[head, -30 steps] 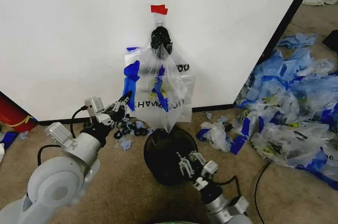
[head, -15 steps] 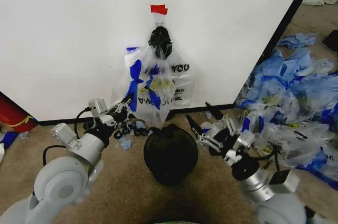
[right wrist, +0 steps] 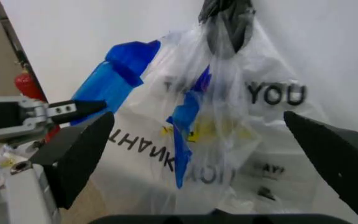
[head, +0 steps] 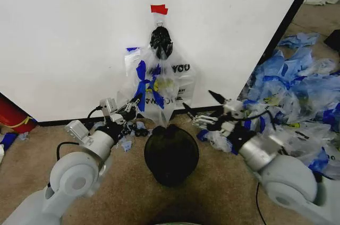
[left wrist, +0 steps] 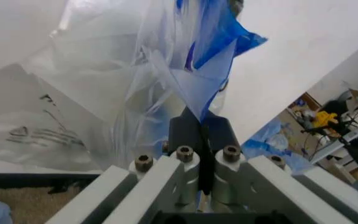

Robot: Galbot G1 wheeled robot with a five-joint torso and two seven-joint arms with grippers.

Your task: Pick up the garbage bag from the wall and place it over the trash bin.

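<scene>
Pincers differ: left pincer [head: 137, 99] clamped on garbage bag [head: 162, 89], right pincer [head: 201, 104] spread apart.

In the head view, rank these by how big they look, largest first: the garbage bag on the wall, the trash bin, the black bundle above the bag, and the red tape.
1. garbage bag
2. trash bin, close to the bag in looks and nearer the camera, so that order is unsure
3. black bundle
4. red tape
</scene>
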